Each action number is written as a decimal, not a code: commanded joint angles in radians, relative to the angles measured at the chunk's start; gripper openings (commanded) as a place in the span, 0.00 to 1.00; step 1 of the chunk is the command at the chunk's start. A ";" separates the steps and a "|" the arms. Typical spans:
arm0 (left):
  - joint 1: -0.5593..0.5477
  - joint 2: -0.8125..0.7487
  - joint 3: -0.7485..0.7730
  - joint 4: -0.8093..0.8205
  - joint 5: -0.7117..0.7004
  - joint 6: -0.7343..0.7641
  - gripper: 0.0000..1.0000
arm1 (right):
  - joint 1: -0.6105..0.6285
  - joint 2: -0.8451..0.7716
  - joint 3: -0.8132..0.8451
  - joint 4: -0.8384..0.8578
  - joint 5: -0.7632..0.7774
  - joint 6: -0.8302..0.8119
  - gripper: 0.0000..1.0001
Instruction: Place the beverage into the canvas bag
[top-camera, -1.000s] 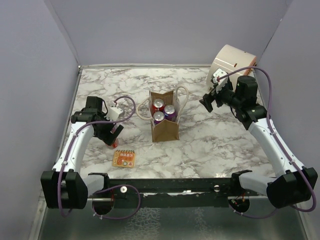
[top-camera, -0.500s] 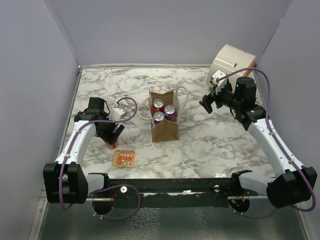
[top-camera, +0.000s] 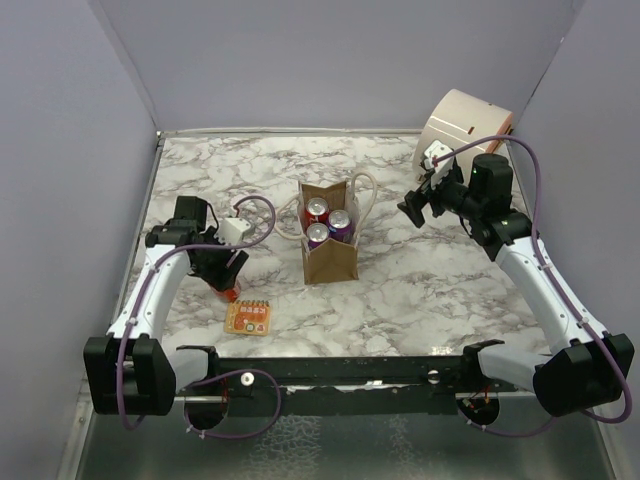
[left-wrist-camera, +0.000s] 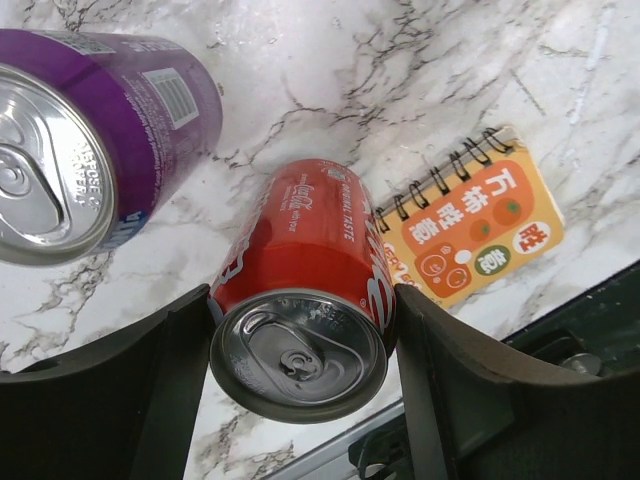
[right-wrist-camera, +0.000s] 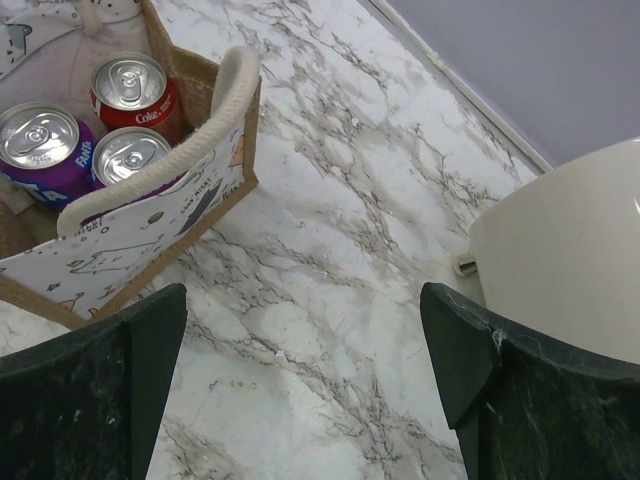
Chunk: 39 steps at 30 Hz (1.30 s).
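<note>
A red cola can (left-wrist-camera: 300, 270), the beverage, stands on the marble near the table's left front (top-camera: 229, 291). My left gripper (left-wrist-camera: 300, 352) reaches down over it, a finger pressed against each side of the can just below its rim. A purple can (left-wrist-camera: 90, 130) stands right beside it. The canvas bag (top-camera: 328, 258) stands upright mid-table with a red can (top-camera: 317, 210) and two purple cans inside. My right gripper (top-camera: 413, 207) hovers open to the right of the bag (right-wrist-camera: 150, 235), nothing between its fingers.
An orange spiral notebook (top-camera: 248, 317) lies flat just right of the red can, near the front edge. A large cream drum-shaped container (top-camera: 462, 125) sits at the back right, close behind the right arm. Grey walls enclose the table.
The left gripper has come down a little toward the front and its jaws have narrowed onto the red can. The right arm has not moved.
</note>
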<state>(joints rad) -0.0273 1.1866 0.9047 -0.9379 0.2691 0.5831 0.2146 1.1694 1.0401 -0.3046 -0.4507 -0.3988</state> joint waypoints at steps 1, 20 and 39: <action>0.004 -0.081 0.088 -0.066 0.115 0.037 0.39 | -0.004 0.000 -0.005 0.029 -0.037 -0.015 1.00; 0.001 -0.105 0.520 -0.197 0.232 -0.014 0.00 | 0.014 0.016 0.096 -0.156 -0.382 -0.116 0.98; -0.037 0.127 0.926 -0.105 0.363 -0.242 0.00 | 0.348 0.167 0.146 -0.163 -0.336 -0.209 0.89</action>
<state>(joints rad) -0.0399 1.2766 1.7447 -1.1469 0.5495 0.4072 0.5259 1.3113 1.2045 -0.5220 -0.8352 -0.6048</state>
